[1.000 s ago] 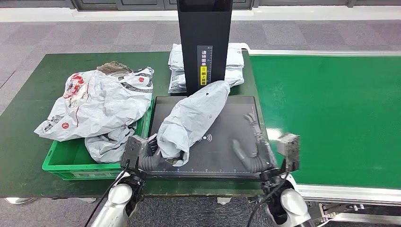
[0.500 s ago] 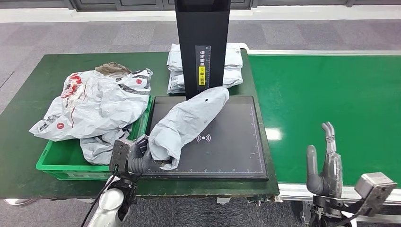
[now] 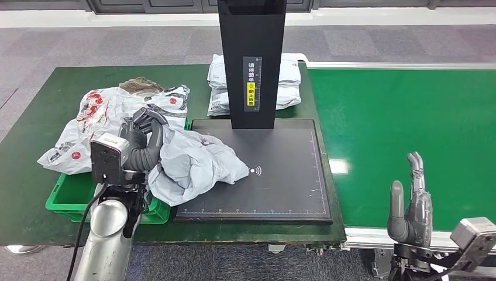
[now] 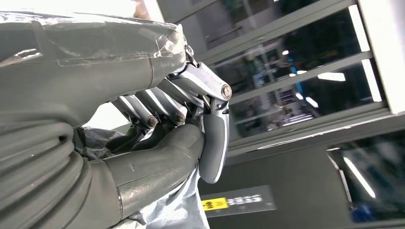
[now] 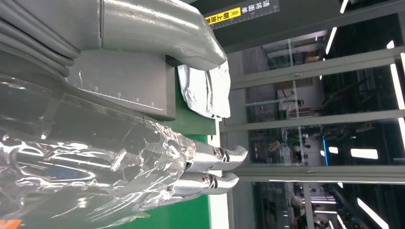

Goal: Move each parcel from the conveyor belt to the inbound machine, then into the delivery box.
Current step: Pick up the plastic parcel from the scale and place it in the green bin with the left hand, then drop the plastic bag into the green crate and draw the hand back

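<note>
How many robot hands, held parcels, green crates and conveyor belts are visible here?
Robot hands: 2, left hand and right hand
Held parcels: 1, grey parcel
Green crates: 1, green crate
Conveyor belts: 1, conveyor belt
Total: 5

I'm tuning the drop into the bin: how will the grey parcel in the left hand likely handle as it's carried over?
Probably floppy: the grey parcel crumples and sags where the left hand grips one end, its far end trailing on the scanner plate. Likely light, since it bunches easily. Its smooth plastic skin may slip, and could snag the green bin rim.
</note>
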Available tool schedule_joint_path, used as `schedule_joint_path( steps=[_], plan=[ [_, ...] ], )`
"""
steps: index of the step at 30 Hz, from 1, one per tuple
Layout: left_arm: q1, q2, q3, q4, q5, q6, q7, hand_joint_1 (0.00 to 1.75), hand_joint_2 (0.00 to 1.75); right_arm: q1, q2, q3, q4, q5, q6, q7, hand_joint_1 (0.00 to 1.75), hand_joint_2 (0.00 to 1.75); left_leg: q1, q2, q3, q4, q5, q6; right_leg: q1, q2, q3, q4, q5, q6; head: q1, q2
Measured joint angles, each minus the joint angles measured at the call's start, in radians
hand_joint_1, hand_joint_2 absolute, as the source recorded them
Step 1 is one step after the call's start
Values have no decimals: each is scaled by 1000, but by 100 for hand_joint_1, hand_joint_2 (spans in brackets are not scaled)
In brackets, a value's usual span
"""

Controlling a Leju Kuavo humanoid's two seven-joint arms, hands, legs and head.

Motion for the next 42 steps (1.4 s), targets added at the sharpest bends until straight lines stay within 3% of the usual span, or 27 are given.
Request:
schedule_joint_path(
  steps=[1, 5, 13, 23, 35, 39, 42],
  plan=[
    [-10, 2, 0, -7, -8, 4, -4, 175, 175, -2, 1, 0, 2, 0, 3, 1, 0, 0, 0, 0, 0, 0, 0, 0, 0, 0, 0, 0, 0, 0, 0, 0],
    [-103, 22, 2, -20, -25, 15, 20, 175, 175, -24, 4, 0, 25, 0, 15, 6, 0, 175, 0, 0, -1, 0, 1, 0, 0, 0, 0, 0, 0, 0, 0, 0],
    [-420, 53, 5, 44, -33, -16, 158, 175, 175, -59, 4, 0, 88, -2, 14, 15, 0, 175, 0, -1, -1, 0, 4, -1, 0, 0, 0, 0, 2, 0, 0, 0],
    [-805, 79, 4, 313, -53, -16, 253, 175, 175, -56, 3, -11, 147, -29, -2, 16, 0, 175, 0, 0, -1, 1, 4, -1, 0, 1, -2, 0, 3, 0, 0, 0],
    [-919, 105, 4, 426, -60, -8, 278, 175, 175, -42, -6, -14, 163, -46, -16, 10, 0, 175, 0, 0, -1, 1, 4, -1, 1, 1, -2, 0, 3, 0, 0, 0],
    [-955, 168, 4, 464, -70, -6, 268, 175, 175, -2, -24, -16, 164, -73, -27, -3, 0, 175, 0, 2, -1, 0, 4, -2, 0, 3, -2, 0, 3, 0, 0, 0],
    [-916, 230, 4, 462, -116, 16, 221, 175, 175, 27, -29, -20, 161, -81, -36, -9, 0, 175, 0, 2, 1, -1, 3, -2, 0, 4, -1, 0, 2, -1, 0, 0]
  ],
)
